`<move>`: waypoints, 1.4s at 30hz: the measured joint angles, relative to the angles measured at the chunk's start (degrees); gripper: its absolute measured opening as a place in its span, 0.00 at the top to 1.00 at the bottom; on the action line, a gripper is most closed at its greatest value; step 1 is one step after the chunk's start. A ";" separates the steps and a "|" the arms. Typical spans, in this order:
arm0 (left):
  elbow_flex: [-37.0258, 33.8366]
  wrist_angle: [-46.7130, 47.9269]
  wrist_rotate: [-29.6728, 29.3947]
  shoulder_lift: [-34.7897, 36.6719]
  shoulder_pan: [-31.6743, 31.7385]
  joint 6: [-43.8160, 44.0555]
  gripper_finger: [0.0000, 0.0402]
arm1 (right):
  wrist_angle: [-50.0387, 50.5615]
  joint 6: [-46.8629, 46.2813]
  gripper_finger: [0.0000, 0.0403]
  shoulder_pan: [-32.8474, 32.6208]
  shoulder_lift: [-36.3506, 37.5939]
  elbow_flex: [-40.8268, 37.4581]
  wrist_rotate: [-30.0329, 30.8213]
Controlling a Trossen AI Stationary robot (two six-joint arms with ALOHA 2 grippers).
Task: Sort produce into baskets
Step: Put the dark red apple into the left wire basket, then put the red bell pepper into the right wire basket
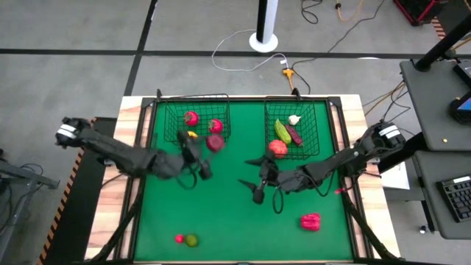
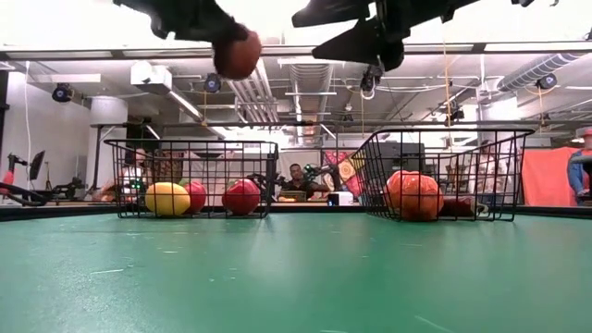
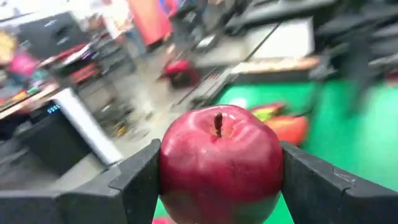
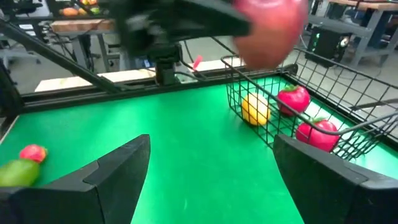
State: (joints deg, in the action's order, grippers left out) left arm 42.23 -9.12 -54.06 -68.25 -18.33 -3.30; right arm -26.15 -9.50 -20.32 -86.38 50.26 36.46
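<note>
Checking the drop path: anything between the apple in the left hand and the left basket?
Nothing visible. The left hand holds the apple in the air beside the left basket, above its rim.

Blurred beyond telling in the right wrist view: left gripper (image 4: 186, 25) clamped on red apple (image 4: 270, 31).

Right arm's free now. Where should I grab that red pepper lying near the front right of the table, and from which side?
Come straight down from above with the right end effector, which is open. The red pepper lies on its side alone on the green mat, nothing crowding it. Close across its narrower middle, fingers either side of its long axis. Its lobed surface is hard to judge here.
</note>
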 joint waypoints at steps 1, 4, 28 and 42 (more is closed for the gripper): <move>1.18 4.87 0.57 1.12 2.22 0.99 0.37 | 0.48 -0.24 0.18 0.00 0.42 0.00 -0.01; 4.96 21.95 7.41 3.98 10.64 5.55 0.37 | 2.30 -2.09 0.19 0.00 1.50 0.00 -0.43; 16.25 43.42 45.97 -10.10 51.56 -4.74 0.28 | 11.80 -10.53 0.19 1.90 1.70 0.00 -2.13; 16.14 46.88 45.99 -5.30 48.95 1.31 0.15 | 33.17 -19.82 0.18 1.97 6.53 6.58 -7.12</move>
State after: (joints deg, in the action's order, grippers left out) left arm 58.37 37.76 -8.07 -73.54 30.62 -1.99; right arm 7.02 -29.32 -18.35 -79.85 56.84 29.34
